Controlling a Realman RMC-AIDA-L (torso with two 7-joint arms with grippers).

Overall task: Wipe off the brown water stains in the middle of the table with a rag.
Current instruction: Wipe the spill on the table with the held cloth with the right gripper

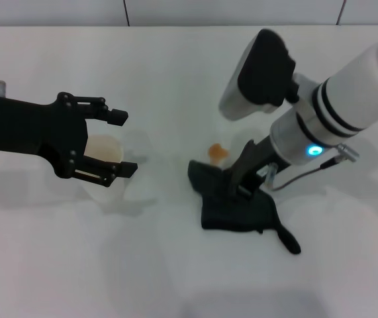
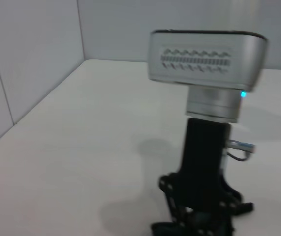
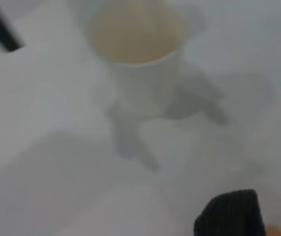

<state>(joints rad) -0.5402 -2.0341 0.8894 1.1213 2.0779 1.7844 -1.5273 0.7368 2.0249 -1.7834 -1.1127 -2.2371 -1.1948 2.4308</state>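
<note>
Spanning the whole frame, the table (image 1: 175, 73) is plain white. Right gripper (image 1: 240, 189), centre-right, presses its fingers down into the rag (image 1: 238, 209), clamped on the cloth. Left gripper (image 1: 124, 142), at left, hovers with jaws wide above a cup (image 1: 102, 156). Brown water stains (image 1: 218, 152) sit just above the rag.

Dark grey-black rag (image 1: 235, 202), orange-brown stain (image 1: 216, 152), plain white table (image 1: 175, 79)

On the table (image 1: 175, 278), the rag (image 1: 238, 205) lies right of the cup (image 1: 106, 156), the stain (image 1: 217, 152) just behind it.
</note>
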